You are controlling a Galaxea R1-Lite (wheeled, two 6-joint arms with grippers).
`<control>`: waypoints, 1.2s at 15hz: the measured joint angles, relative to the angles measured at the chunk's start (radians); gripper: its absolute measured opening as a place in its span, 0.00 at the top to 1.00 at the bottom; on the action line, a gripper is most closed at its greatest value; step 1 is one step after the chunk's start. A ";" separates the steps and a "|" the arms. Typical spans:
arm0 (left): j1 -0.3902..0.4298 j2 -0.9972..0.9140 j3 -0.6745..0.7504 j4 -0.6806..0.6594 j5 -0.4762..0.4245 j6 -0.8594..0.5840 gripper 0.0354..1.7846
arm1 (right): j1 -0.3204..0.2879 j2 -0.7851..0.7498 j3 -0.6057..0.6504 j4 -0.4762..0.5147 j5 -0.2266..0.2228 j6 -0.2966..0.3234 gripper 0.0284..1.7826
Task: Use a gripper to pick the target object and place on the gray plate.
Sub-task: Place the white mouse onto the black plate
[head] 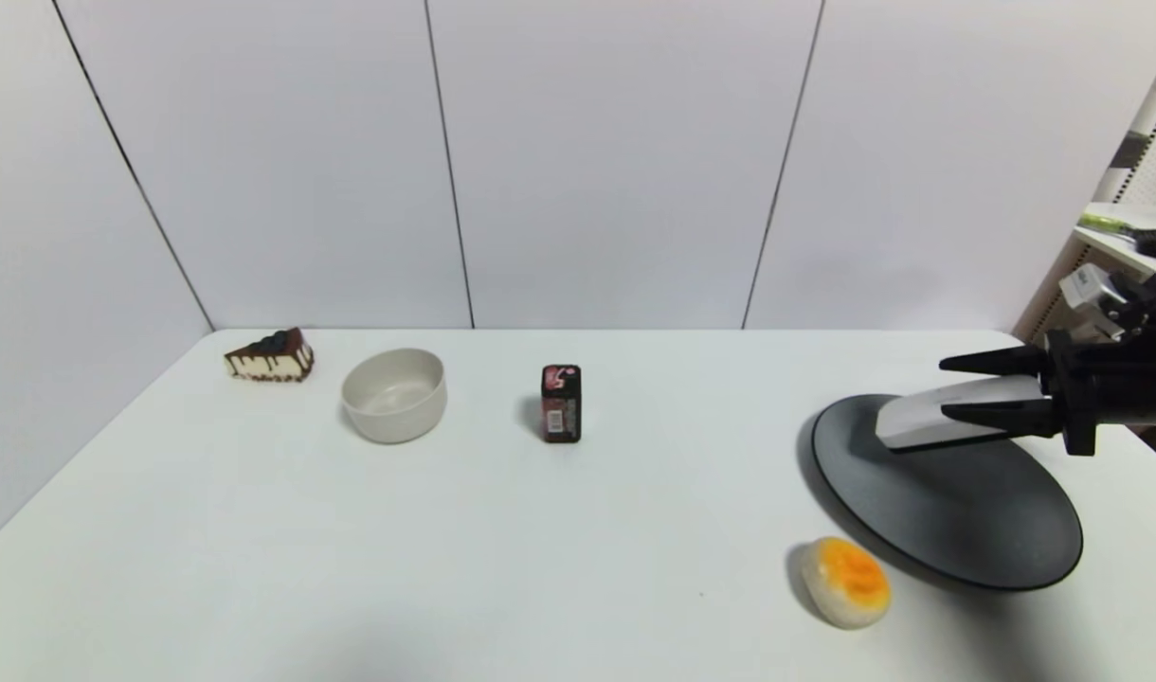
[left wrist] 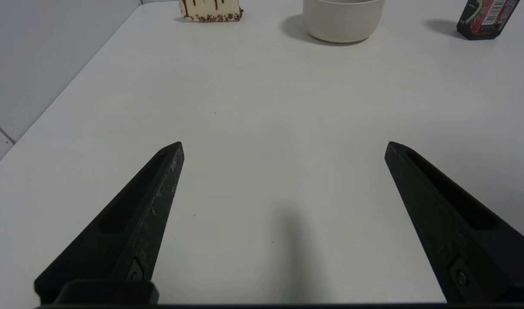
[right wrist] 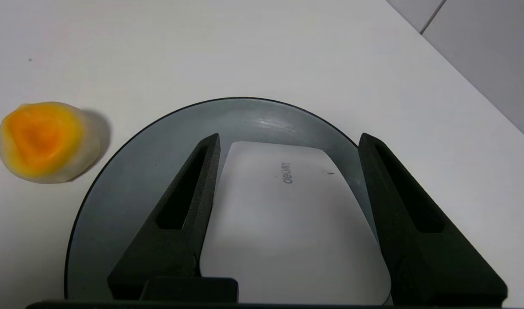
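Cake slice [head: 269,356]: chocolate-topped wedge at the desk's [head: 445,549] far left corner.
Bowl [head: 393,394]: beige, upright, just right of the cake slice, apart from it.
Carton [head: 561,403]: small dark red, standing upright mid-desk, well right of the bowl.
Bun [head: 845,581]: pale with an orange top, near front.
Wall [head: 587,161]: white panels behind the desk.

Matt gray plate [head: 966,511], smooth white box [head: 929,417]

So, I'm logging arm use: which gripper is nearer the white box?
Right. The right gripper straddles the white box over the gray plate; the left gripper hovers above bare table, far off.
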 joint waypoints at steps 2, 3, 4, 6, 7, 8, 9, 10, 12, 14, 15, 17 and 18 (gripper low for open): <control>0.000 0.000 0.000 0.000 0.000 0.000 0.06 | 0.003 0.016 0.001 -0.002 0.019 -0.014 0.40; 0.000 0.000 0.000 0.000 0.000 0.000 0.06 | 0.004 0.026 0.001 -0.002 0.025 -0.018 0.40; 0.000 0.000 0.000 0.000 0.000 0.000 0.06 | 0.004 0.033 0.002 -0.003 0.032 -0.022 0.40; 0.000 0.000 0.000 0.000 0.000 0.000 0.06 | 0.006 0.048 0.002 -0.003 0.048 -0.024 0.40; 0.000 0.000 0.000 0.000 0.000 0.000 0.06 | 0.006 0.053 0.002 -0.003 0.056 -0.025 0.40; 0.000 0.000 0.000 0.000 0.000 -0.001 0.06 | 0.007 0.058 0.002 -0.003 0.061 -0.026 0.40; 0.000 0.000 0.000 0.000 0.000 0.000 0.06 | 0.009 0.061 0.003 -0.004 0.063 -0.026 0.40; 0.000 0.000 0.000 0.000 0.000 0.000 0.06 | 0.010 0.064 0.002 -0.005 0.070 -0.029 0.40; 0.000 0.000 0.000 0.000 0.000 0.000 0.06 | 0.011 0.067 0.001 -0.004 0.074 -0.039 0.36; 0.000 0.000 0.000 0.000 0.000 0.000 0.06 | 0.012 0.068 0.001 -0.002 0.073 -0.042 0.29; 0.000 0.000 0.000 0.000 0.000 0.000 0.06 | 0.013 0.068 0.002 -0.002 0.073 -0.042 0.25; 0.000 0.000 0.000 0.000 0.000 0.000 0.06 | 0.013 0.068 0.002 0.000 0.073 -0.041 0.21; 0.000 0.000 0.000 0.000 0.000 0.000 0.06 | 0.012 0.068 0.002 0.000 0.073 -0.041 0.19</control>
